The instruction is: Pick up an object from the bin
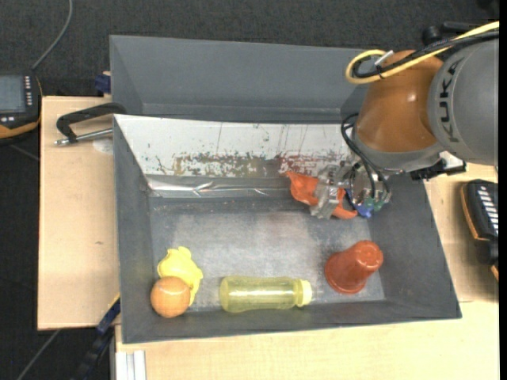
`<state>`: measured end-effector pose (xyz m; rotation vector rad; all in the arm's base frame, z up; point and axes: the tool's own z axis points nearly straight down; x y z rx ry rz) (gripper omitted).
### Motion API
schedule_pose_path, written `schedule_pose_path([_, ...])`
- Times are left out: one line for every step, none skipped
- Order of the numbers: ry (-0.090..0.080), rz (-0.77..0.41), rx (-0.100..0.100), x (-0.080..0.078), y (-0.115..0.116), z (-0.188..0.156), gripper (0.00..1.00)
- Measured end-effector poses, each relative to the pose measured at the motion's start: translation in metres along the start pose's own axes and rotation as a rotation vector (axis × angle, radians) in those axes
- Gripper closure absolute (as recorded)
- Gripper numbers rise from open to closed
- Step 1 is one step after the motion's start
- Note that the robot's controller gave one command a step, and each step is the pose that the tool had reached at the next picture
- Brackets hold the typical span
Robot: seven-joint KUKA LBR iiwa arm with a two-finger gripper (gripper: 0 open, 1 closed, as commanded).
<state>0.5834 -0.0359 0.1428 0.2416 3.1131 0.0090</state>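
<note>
Orange lumpy thing (303, 188), irregular in shape, sits at the far right of the bin (238, 236), close to the back wall. It shows on both sides of a metal finger, so the pincer (333, 204) is narrowly closed with this thing between its fingers. Grasp judged made. Whether the thing is clear of the floor cannot be told from this angle, so the lift is judged still outstanding or barely begun. Remaining: raise it clear above the rim. Other contents lie apart from the pincer: red-orange cup (354, 267), mouth down and tilted, near front right; clear yellow bottle (264, 293) on its side along the front wall; yellow toy (181, 265) touching an orange ball (170, 297) at front left.
</note>
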Motion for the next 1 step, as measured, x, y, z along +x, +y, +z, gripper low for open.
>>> schedule_pose_path([-0.003, 0.000, 0.000, -0.0010, 0.0002, -0.0069, 1.00])
